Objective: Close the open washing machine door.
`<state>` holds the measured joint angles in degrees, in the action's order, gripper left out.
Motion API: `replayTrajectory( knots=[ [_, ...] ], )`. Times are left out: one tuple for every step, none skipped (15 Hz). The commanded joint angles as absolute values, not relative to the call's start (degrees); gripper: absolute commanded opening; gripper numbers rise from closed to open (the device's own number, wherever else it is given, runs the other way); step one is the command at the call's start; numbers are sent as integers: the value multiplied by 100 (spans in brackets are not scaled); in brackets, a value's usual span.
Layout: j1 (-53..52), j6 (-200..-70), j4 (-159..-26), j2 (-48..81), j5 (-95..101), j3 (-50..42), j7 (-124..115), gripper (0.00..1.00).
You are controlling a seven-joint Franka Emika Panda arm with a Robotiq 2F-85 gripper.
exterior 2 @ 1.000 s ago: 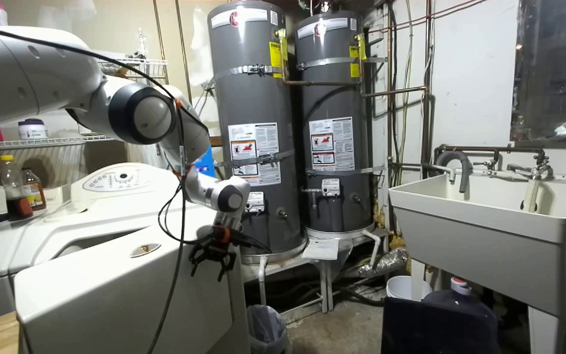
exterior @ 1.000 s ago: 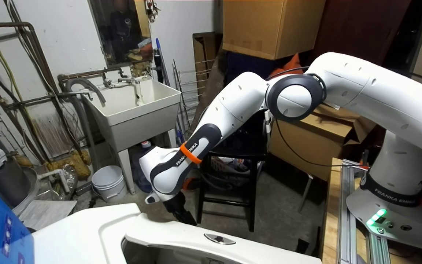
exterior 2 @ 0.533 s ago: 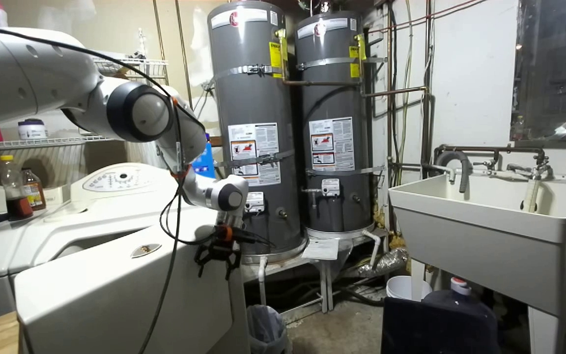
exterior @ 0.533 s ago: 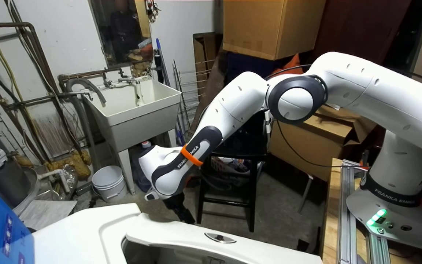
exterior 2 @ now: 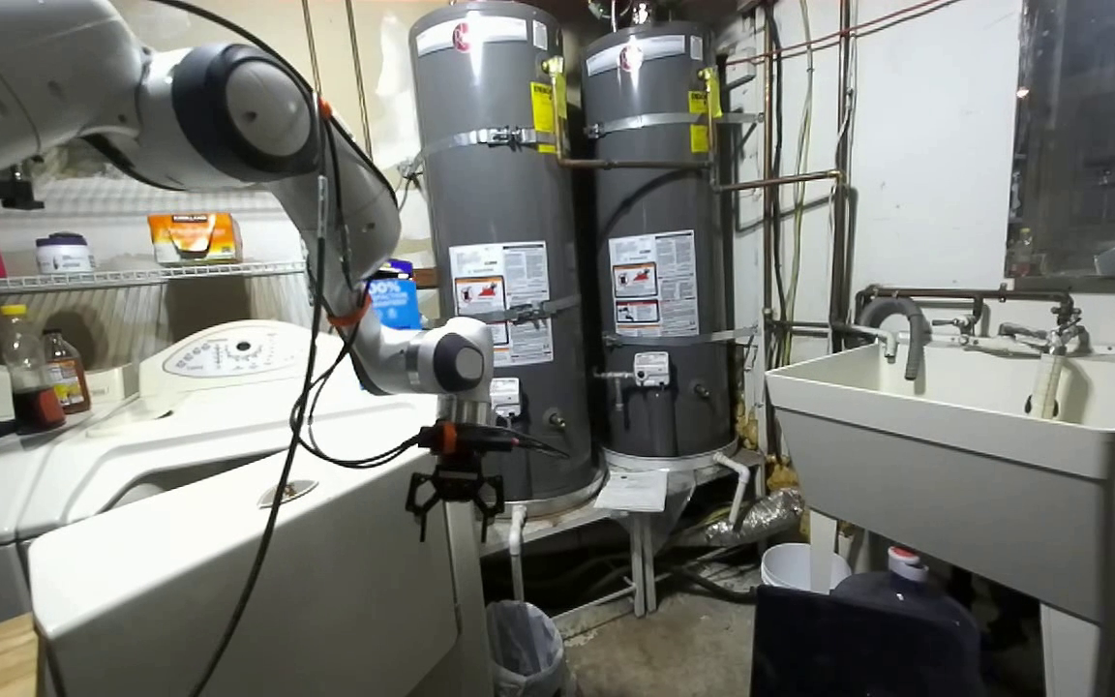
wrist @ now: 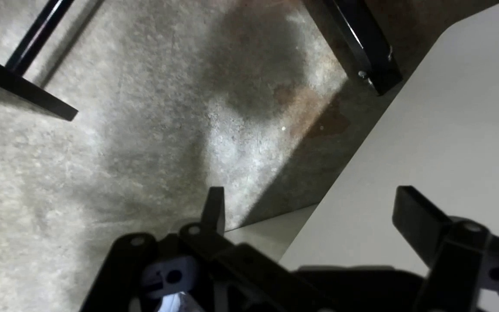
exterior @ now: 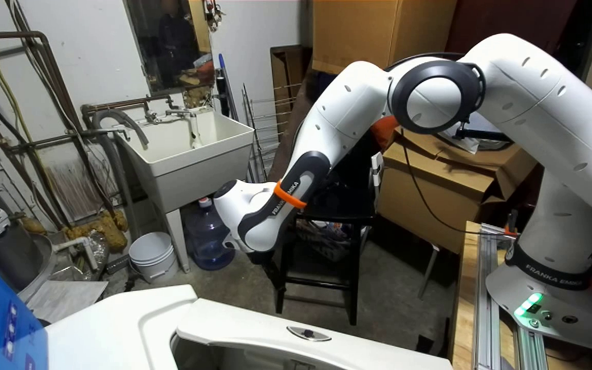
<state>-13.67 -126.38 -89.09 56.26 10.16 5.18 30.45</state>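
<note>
From the left in an exterior view comes the washing machine (exterior 2: 228,423), then, across a dark gap, the washing machine door (exterior 2: 325,552), which stands open with its free end at the left and, it seems, its hinge at the right. Near that hinge end hang the jaws, spread wide and pinching nothing; no touch on the door shows. In the wrist view they reach partly over concrete floor (wrist: 145,151) and partly over what I take for the door's pale face.

I judge the step in hand to be lining up for the push, since the door is not yet closed. The next move probably calls for taking the arm (exterior 2: 253,106) toward the free end, setting the jaws against the outer face and pressing inward; a push this near the hinge would likely need more force.

At far left, just beside the free end, a wooden table (exterior 2: 11,644) shows its corner; it carries the arm's base (exterior: 563,236). 2 bottles (exterior 2: 32,358) stand below a wire shelf (exterior 2: 122,277), 2 grey water heaters (exterior 2: 480,213) rise past the jaws, a lined bin (exterior 2: 526,649) sits near their foot, and at far right is a white utility sink (exterior 2: 935,436).
</note>
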Motion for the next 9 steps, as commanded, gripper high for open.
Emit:
replayTrajectory(
  knots=[
    [-1578, -12529, -9774, 4911, 1545, 558, 2375, 100],
    [-1674, -12484, -9866, 4833, 1640, 572, 2161, 100],
    [-1856, -12559, -10060, 4709, 1710, 548, 1691, 100],
    [-2188, -12870, -10357, 4536, 1504, 350, 1198, 100],
    [-1619, -12561, -9684, 5005, 1583, 692, 1872, 100],
    [-1792, -12626, -9847, 4900, 1591, 657, 1552, 100],
    [-1932, -12643, -9948, 4834, 1600, 634, 1353, 100],
    [-2023, -12659, -10030, 4777, 1609, 616, 1235, 100],
    [-2057, -12668, -10073, 4745, 1614, 599, 1186, 100]
  ],
)
